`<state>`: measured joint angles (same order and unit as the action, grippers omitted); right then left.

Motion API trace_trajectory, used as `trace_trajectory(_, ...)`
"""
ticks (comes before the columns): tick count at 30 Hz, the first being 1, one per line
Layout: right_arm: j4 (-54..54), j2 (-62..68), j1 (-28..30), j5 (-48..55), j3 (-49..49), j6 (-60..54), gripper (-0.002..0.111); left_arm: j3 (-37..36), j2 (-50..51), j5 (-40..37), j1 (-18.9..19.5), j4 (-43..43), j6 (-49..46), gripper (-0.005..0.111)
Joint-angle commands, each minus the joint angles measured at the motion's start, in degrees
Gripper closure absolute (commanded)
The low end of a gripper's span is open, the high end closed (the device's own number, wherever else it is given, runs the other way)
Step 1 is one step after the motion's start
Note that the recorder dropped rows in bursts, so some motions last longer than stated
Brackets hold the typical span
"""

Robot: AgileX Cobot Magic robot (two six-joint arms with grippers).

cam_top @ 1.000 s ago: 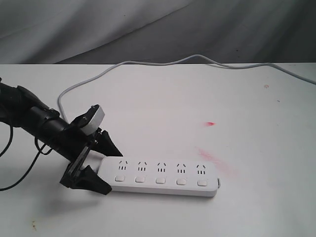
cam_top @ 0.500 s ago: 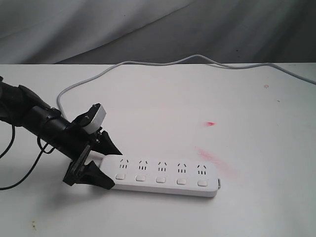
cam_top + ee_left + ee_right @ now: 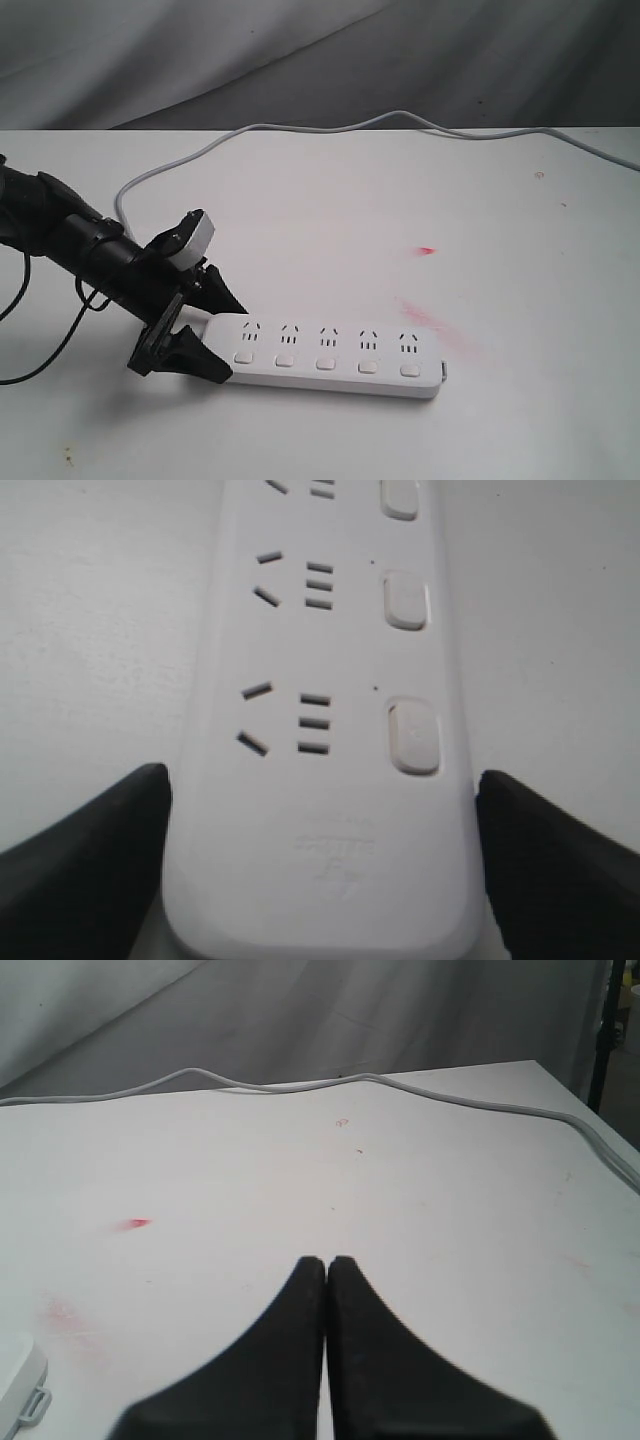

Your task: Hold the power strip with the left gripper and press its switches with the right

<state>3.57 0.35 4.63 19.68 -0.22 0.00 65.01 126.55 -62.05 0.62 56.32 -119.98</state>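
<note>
White power strip (image 3: 225, 630) end between wide jaws of left gripper (image 3: 322, 780) (seemingly touching)

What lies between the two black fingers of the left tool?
The rounded end of the long white plastic power strip, shown in the left wrist view.

White power strip (image 3: 330, 358), grey cord (image 3: 290, 127); black left claw (image 3: 234, 346); white table (image 3: 300, 220), red smears (image 3: 432, 320).
</note>
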Motion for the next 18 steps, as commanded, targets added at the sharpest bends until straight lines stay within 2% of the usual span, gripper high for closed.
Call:
trace_trajectory(1, -0.6, -0.4, 0.1, -0.1, 0.2, 0.3, 0.108, -1.0, 2.9, 11.1, -0.2, -9.4, 3.7, 0.049)
trace_trajectory(16, -0.6, -0.4, 0.1, -0.1, 0.2, 0.3, 0.108, -1.0, 2.9, 10.6, -0.2, -9.4, 4.3, 0.049)
trace_trajectory(18, -1.4, -0.4, 0.1, -2.5, 0.2, -0.4, 0.108, -1.0, 2.9, 10.6, -0.2, -9.4, 4.3, 0.049)
